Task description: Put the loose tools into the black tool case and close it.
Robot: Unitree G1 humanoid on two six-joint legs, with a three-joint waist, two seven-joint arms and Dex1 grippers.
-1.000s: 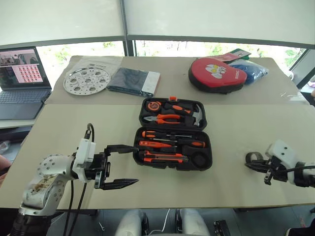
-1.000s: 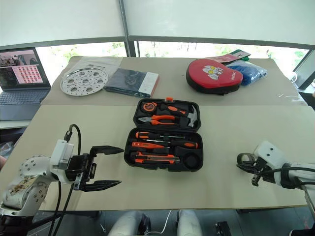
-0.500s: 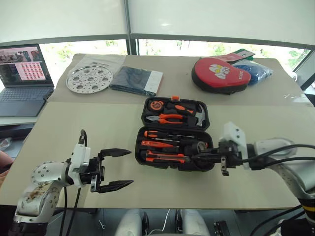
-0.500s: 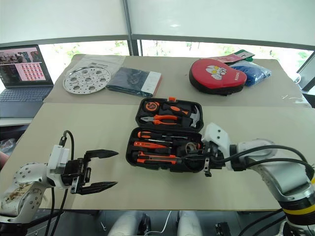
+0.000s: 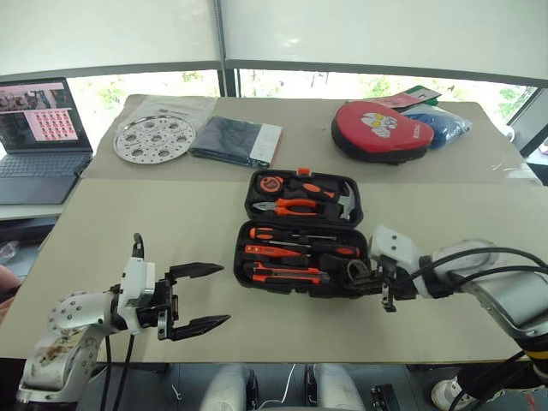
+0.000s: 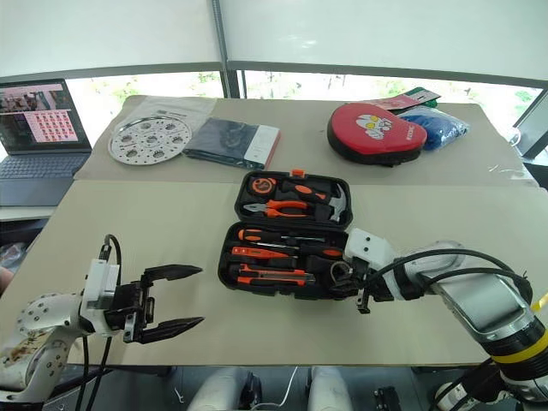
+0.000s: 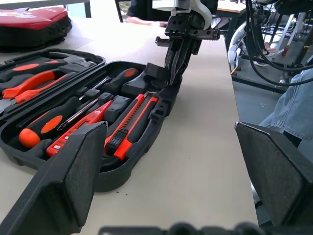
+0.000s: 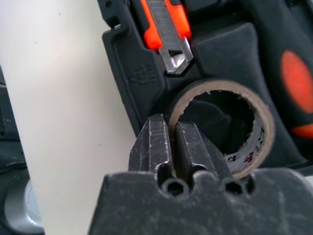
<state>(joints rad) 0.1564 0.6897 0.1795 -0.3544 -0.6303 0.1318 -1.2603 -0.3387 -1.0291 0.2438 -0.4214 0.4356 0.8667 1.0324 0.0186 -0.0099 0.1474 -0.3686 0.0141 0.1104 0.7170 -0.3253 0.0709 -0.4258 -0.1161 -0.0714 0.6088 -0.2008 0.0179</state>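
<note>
Between right end effector (image 8: 168, 142) fingers — tape ring (image 8: 222, 127) wall.

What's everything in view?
tool case: 1, black, open, centre
screwdrivers: 2, black-orange, in case
tester screwdriver: 1, orange, in case
utility knife: 1, black-orange, in case
tape ring: 1, dark, case corner
pliers, hammer, tape measure: 1 each, orange-black, far half
pouch: 1, red, far right
packet: 1, dark, beside disc
perforated disc: 1, silver, far left
laptop: 1, grey, left edge
left tool: open, left of case
right tool: shut on tape ring
</note>
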